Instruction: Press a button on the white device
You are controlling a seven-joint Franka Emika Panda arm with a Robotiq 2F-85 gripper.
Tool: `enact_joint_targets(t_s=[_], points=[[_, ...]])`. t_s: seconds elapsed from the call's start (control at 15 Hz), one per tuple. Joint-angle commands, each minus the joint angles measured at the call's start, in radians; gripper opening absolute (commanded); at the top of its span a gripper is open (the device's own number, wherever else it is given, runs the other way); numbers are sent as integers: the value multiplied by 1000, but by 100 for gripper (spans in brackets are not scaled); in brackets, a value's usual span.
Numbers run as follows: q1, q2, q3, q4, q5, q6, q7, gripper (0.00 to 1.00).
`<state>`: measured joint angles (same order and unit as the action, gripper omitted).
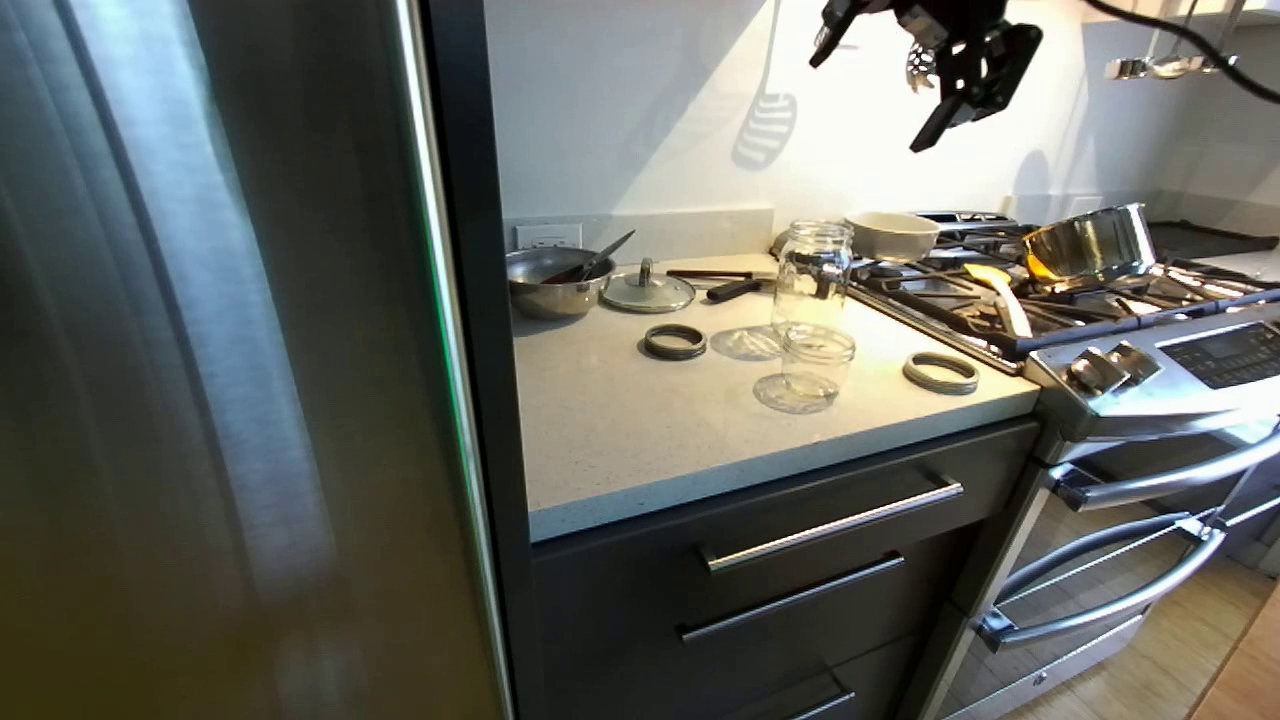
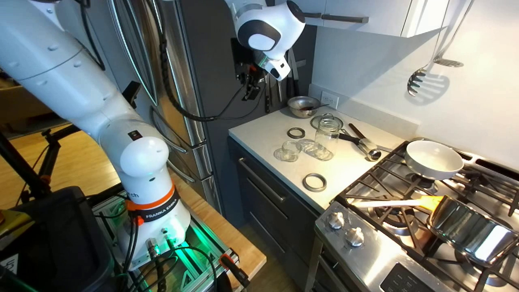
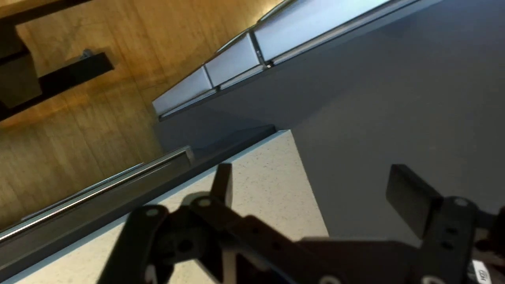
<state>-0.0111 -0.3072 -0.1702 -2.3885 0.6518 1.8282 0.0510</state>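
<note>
Tall jar (image 1: 812,285) below the gripper (image 1: 867,105), well apart from parted jaws

The gripper (image 3: 311,185) is black. Between its jaws, in the wrist view, the countertop (image 3: 272,185) is cream with fine speckles and the side panel (image 3: 351,165) plain charcoal; beyond them, the floor (image 3: 118,130) shows honey-brown wood grain. Lower than the jaws, in both exterior views, the canning jar (image 1: 812,285) is colourless, the saucepan (image 2: 470,231) mirror-silver, and the spatula (image 2: 405,203) yellow-headed with a pale handle.
</note>
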Motion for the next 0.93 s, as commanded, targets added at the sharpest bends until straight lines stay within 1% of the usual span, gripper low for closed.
enact_joint_targets(t_s=[0.0, 0.2, 0.33, 0.4, 0.53, 0.87], points=[[-14, 196, -11, 158, 175, -125, -44, 100], [-39, 306, 7, 236, 310, -179, 12, 100], [-49, 365, 18, 268, 388, -185, 55, 100], [-49, 294, 27, 217, 326, -149, 16, 100], [-52, 324, 33, 232, 334, -149, 14, 100], [-54, 311, 36, 232, 334, -149, 14, 100]])
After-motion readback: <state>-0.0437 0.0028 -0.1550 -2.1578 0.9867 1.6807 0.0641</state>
